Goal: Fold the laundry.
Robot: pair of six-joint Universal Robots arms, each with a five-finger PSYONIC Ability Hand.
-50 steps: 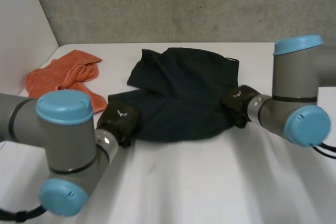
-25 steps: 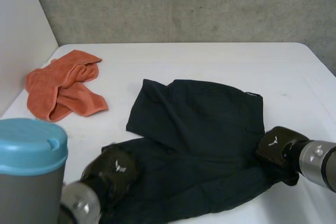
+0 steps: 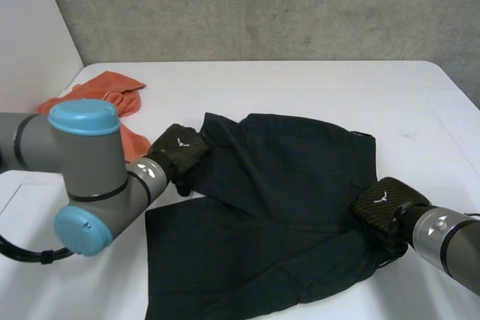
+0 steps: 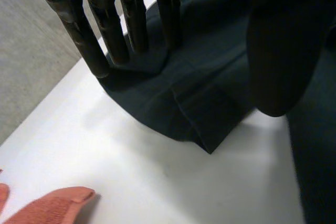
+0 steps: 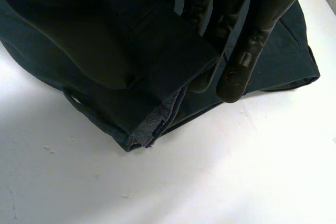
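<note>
A dark navy garment lies spread on the white table. My left hand is at its far left corner. In the left wrist view the left hand is open, straight fingers resting on the dark cloth near that corner, the thumb held apart. My right hand is at the garment's right edge. In its wrist view the right hand is shut, pinching a folded hem of the garment between thumb and fingers.
An orange towel lies crumpled at the far left of the table, partly behind my left arm; its edge shows beyond the garment's corner. A grey wall stands behind the table.
The garment was dragged toward the front of the table. My left hand let go of its front left part, opened and moved to the far left corner. The right hand kept its grip.
</note>
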